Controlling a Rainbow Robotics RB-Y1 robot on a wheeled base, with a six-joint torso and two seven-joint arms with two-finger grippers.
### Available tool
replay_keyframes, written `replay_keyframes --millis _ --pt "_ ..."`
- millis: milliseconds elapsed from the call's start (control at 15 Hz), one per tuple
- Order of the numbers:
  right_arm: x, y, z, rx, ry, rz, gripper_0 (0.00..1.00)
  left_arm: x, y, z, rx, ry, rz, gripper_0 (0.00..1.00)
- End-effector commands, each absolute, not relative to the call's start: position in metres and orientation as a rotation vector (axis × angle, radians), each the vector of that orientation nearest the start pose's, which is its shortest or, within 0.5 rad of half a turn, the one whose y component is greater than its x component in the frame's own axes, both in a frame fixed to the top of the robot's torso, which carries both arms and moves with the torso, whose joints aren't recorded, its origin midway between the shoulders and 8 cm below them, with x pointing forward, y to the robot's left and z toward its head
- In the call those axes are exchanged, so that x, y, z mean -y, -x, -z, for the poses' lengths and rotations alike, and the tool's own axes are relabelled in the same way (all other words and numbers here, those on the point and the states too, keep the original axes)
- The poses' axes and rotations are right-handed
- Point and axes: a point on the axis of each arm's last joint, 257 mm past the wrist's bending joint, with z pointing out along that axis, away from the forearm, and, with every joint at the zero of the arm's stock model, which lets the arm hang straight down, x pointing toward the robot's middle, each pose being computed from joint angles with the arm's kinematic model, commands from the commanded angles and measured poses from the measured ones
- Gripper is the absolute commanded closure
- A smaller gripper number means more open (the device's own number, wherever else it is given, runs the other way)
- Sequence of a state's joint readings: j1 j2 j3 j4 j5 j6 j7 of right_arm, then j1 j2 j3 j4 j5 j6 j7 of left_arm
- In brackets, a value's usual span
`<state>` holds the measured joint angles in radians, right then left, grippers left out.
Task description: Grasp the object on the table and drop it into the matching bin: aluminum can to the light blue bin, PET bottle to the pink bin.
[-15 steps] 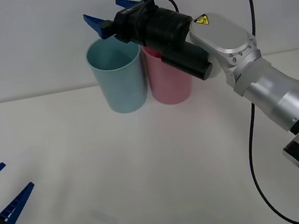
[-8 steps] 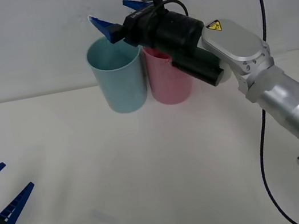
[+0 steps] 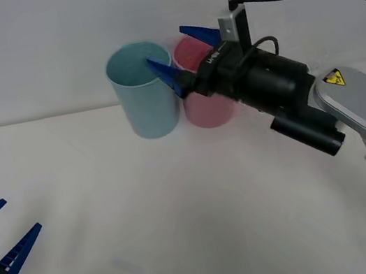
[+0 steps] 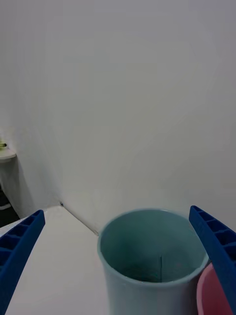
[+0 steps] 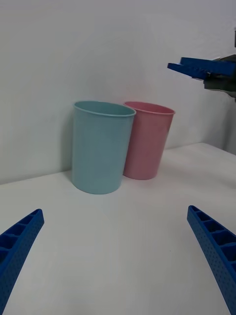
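Blue ribbed fingers, lower left of the front view: left gripper parked well above the table, spread wide, nothing held. Idle.

Centre-left at the back: light blue bin. Smooth plastic, round, slight taper, matte inside. Pink bin sits just beside it on the right, same shape; whether the two touch, can't tell.

Upper centre-right: right gripper, black wrist housing behind, fingers fully apart and empty. One fingertip overlaps the blue rim in the picture, the other hangs over the pink one. In the right wrist view the blue bin sits squarely between its fingers, mouth open toward the camera.

Can: not on the tabletop, not in either gripper. Most likely down inside the blue bin, but the bottom is murky, so can't confirm.

My read: drop done, retreat is the step. To do it well, lift clear before swinging sideways, since these cups look light and would tip from a finger clipping the rim. Keep the wrist cable off the pink rim too. Fingers can stay apart.
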<state>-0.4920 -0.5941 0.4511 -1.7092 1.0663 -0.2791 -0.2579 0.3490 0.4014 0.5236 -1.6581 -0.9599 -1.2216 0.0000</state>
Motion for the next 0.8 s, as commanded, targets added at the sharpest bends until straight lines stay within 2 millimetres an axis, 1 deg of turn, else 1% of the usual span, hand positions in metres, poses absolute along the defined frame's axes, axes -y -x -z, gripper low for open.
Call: replay_keyframes --millis 67,133,200,333,400,533,800 --pt "0.042 -0.481 0.034 -1.259 0.706 -0.695 0.0 -0.33 -0.342 0.169 -1.441 -0.465 0.567 0.0" --pt "0.055 -0.466 0.04 -1.264 0.732 -0.695 0.0 -0.33 -0.342 0.169 -1.441 -0.465 0.567 0.0" --pt "0.065 -0.454 0.042 -1.262 0.756 -0.699 0.0 -0.33 -0.342 0.169 -1.441 -0.465 0.567 0.0" --pt "0.094 -0.427 0.055 -1.283 0.806 -0.705 0.0 -0.33 -0.342 0.169 -1.441 -0.465 0.567 0.0" --pt "0.105 -0.415 0.06 -1.293 0.831 -0.708 0.0 -0.33 -0.342 0.169 -1.441 -0.465 0.567 0.0" --pt "0.134 -0.394 0.076 -1.299 0.882 -0.673 0.0 -0.33 -0.342 0.169 -1.441 -0.465 0.567 0.0" --pt "0.181 -0.361 0.099 -1.32 0.915 -0.622 0.0 -0.33 -0.342 0.169 -1.441 -0.465 0.567 0.0"
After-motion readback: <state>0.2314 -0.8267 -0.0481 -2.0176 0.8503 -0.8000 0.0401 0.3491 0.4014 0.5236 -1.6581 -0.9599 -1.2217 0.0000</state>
